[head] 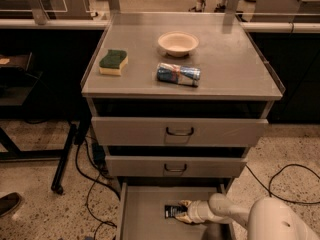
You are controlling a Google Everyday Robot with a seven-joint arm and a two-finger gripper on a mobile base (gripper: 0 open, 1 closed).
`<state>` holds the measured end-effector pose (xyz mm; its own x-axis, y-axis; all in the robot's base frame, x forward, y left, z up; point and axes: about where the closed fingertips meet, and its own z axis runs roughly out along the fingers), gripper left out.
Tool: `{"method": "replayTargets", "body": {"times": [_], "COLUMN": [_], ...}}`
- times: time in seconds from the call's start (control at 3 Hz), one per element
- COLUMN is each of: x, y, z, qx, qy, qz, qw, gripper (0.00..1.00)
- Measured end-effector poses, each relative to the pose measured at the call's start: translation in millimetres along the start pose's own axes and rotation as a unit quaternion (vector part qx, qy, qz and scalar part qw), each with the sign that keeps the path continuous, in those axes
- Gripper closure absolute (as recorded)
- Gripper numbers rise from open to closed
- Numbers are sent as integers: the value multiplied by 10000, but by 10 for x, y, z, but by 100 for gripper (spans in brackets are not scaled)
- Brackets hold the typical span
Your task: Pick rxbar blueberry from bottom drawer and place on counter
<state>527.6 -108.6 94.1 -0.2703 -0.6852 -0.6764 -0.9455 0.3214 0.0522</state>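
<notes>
Gripper (pixel 183 212) low in the open bottom drawer (pixel 142 216), at the rxbar blueberry (pixel 172 211).
On the tabletop (pixel 235 64) above sit a sponge (pixel 113 62), a bowl (pixel 178 43) and a blue-silver can (pixel 178 74); two shut upper drawers (pixel 150 132) overhang the tray's back. At lower centre of the frame the fingers (pixel 184 203) straddle the bar's right end, still apart and closing on it, the bar flat on the drawer floor.

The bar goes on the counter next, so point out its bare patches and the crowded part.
The counter is bare along its right side, past the bowl and can, and along the front edge before the sponge. The middle, around bowl and can, is crowded. The gripper is down in the bottom drawer at the rxbar blueberry.
</notes>
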Motion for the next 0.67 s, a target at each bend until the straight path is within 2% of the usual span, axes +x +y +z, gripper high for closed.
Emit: {"method": "replayTargets", "body": {"times": [0.33, 0.67], "x": [0, -3], "y": [0, 1], "z": [0, -2], "qx": [0, -1], "qy": [0, 0], "qz": [0, 0], "qw": [10000, 10000], "gripper": [87, 100]}}
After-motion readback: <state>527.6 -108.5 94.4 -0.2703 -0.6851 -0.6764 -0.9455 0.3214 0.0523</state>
